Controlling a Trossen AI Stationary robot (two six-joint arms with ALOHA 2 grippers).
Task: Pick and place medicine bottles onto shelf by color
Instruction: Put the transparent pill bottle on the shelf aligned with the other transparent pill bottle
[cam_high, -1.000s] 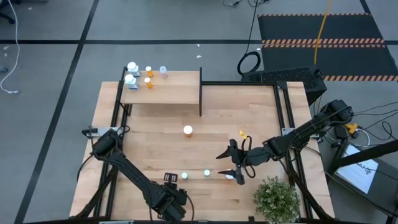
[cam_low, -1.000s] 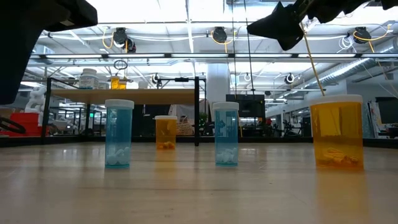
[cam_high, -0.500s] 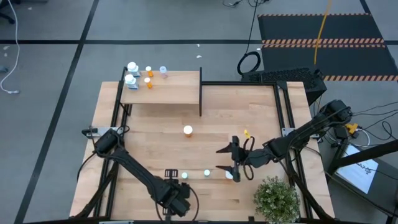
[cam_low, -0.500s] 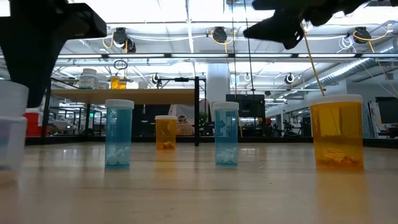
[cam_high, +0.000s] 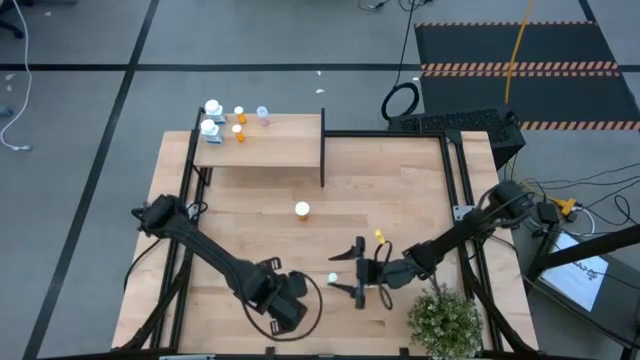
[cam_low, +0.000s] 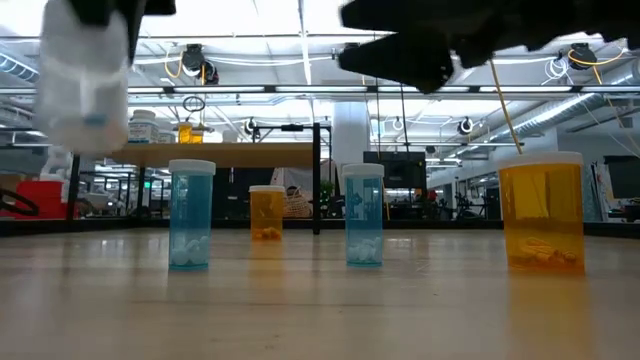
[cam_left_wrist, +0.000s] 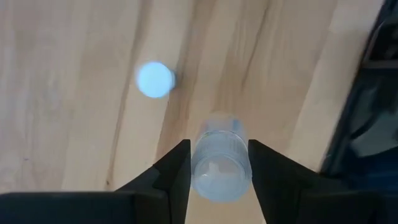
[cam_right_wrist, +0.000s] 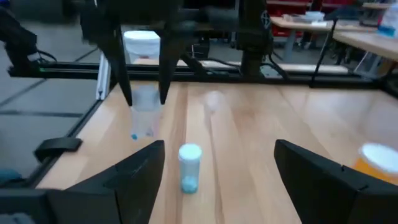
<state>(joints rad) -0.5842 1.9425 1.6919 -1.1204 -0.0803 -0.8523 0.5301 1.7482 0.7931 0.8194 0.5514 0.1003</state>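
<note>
My left gripper (cam_high: 285, 300) hangs over the table's near middle, shut on a pale clear medicine bottle (cam_low: 85, 80) with a white cap. My right gripper (cam_high: 345, 273) stands open and nearly level to its right, one blue bottle (cam_right_wrist: 189, 165) ahead of its fingers. Two blue bottles (cam_low: 190, 213) (cam_low: 363, 213), a small orange one (cam_low: 266, 212) and a near orange one (cam_low: 540, 212) stand on their bases on the table. The shelf (cam_high: 262, 140) at the far left carries white, orange and bluish bottles. My left gripper pinches the clear bottle at its upper end, by the cap (cam_left_wrist: 214, 180), between the two fingers (cam_left_wrist: 177, 168). The fingers come from above, pointing down. The bottle hangs upright below them (cam_right_wrist: 144, 115), lifted clear of the table.
A green potted plant (cam_high: 445, 320) stands at the near right corner, close on the near side of my right arm. The shelf's black upright panel (cam_high: 322, 148) closes its right end. Bare tabletop (cam_high: 400, 180) lies between the shelf and the bottles.
My left gripper has risen with the clear bottle, which stood on the table and now hangs clear, and has rolled while shifting toward the far edge. My right gripper has moved toward the table's left, sunk and tipped toward level, still open.
</note>
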